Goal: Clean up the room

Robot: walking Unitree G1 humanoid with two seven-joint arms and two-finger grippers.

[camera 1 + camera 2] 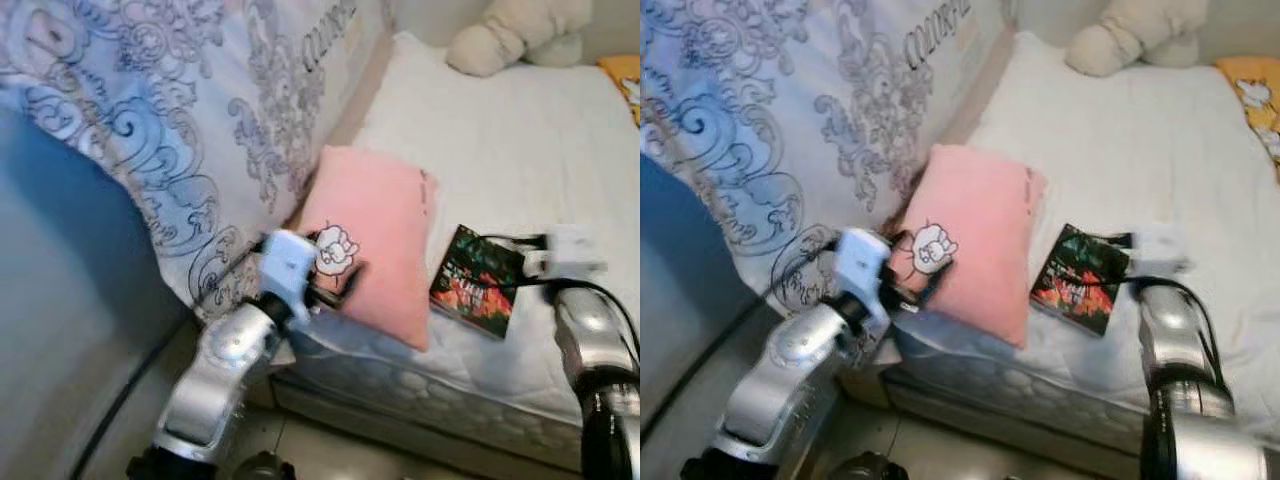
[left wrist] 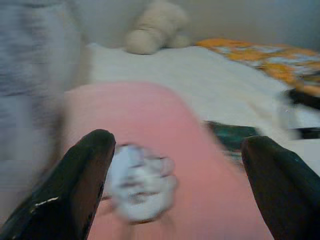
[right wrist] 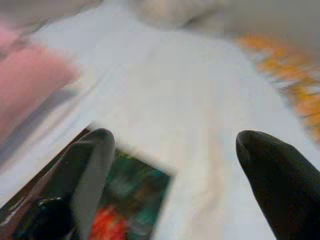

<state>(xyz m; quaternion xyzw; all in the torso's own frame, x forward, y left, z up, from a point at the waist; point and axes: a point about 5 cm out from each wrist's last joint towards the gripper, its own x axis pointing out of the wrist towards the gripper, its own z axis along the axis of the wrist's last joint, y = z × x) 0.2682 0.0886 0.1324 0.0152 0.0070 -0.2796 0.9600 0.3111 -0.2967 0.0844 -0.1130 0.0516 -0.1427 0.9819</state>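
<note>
Pink rectangular cushion with a white cartoon sheep patch (image 1: 375, 240) is lying at the near edge of the white-sheeted bed (image 1: 500, 140), and you're hovering the left gripper (image 2: 177, 165) right at it, fingers spread wide, gripping nothing. Right gripper (image 3: 172, 165) is hanging open just over the dark green-and-red paperback book (image 1: 478, 282) beside the cushion. My read: nothing's tidied yet; cushion, book and beige plush toy (image 1: 515, 32) are all waiting. Grey-and-blue scroll-patterned duvet (image 1: 790, 110) is showing "COLORFUL"; book title is too blurred.
</note>
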